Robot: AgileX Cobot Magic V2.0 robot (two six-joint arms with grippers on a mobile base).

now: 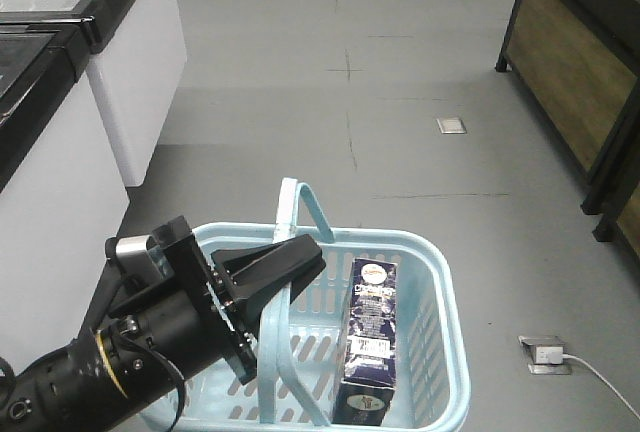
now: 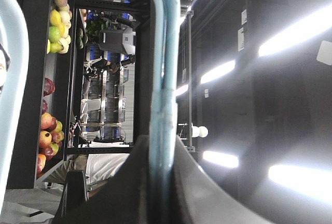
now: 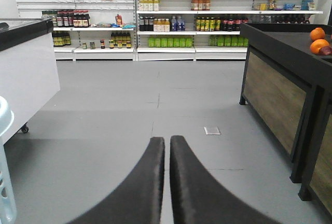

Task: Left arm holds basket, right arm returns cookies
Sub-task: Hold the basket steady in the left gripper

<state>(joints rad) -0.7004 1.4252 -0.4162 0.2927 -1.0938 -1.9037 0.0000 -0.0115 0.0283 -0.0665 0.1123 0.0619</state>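
Note:
The light blue basket hangs low in the front view, above the grey floor. My left arm comes in from the lower left, and its left gripper is shut on one hoop handle. The left wrist view shows that handle pinched between the dark jaws of the left gripper. The cookies, a navy box with a barcode, lie inside the basket toward its right side. The right gripper is shut on nothing and points down the aisle. A sliver of the basket shows at its left.
White freezer cabinets line the left. A dark wooden display stand runs along the right, with oranges on top. A floor socket with a cable sits right of the basket. Bottle shelves close the aisle's far end.

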